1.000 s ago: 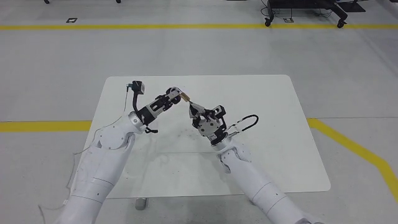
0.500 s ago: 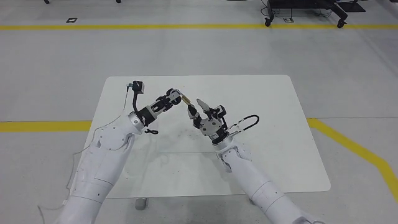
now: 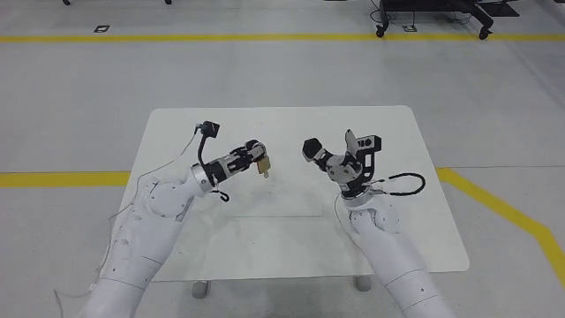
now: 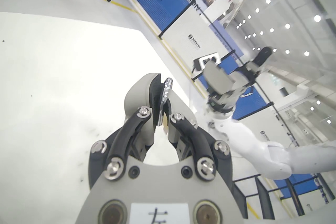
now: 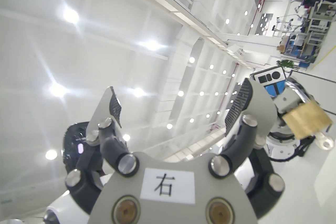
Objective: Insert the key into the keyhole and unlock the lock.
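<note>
Brass lock point(image 3: 263, 164) hangs over the tabletop point(image 3: 397, 221) from the left hand point(image 3: 253, 151), clenched on its shackle point(image 4: 166, 89) — key point(image 5: 324, 142) sticks out the opposite end, in line with the body. Right hand point(image 5: 181, 104) released — well apart.

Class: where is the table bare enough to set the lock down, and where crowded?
Bare: the far strip of the table beyond both arms, and its right side. Crowded: only under the two arms.
</note>
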{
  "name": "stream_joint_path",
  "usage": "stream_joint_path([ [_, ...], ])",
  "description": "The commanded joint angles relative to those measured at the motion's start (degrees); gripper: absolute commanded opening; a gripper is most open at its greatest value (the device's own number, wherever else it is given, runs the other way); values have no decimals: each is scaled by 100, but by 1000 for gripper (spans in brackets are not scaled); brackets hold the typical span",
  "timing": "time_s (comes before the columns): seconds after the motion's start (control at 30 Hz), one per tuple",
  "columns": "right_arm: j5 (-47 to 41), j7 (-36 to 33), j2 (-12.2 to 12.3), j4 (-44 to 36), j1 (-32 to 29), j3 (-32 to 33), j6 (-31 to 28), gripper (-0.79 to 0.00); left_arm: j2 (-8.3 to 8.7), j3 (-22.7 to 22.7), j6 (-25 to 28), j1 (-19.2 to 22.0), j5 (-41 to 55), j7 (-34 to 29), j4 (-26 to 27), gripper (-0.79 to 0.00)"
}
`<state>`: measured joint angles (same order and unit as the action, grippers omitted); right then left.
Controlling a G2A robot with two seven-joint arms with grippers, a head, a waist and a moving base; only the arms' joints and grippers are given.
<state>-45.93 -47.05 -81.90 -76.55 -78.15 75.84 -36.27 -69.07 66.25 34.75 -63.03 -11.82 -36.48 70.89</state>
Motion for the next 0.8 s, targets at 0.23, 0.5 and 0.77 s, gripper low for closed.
stream_joint_path([
  [0.23, 2480, 1055, 139, -685, -383, 613, 15, 0, -27, -583, -765, 176, -928, -771, -112, -785],
  [0.5, 2480, 1055, 139, -685, -383, 613, 15, 0, -41, -664, -1087, 273, -885, -833, -207, 0],
  [0.77, 2480, 1055, 139, -685, -383, 613, 15, 0, -39, -495, -1538, 422, -281, -947, -326, 0],
])
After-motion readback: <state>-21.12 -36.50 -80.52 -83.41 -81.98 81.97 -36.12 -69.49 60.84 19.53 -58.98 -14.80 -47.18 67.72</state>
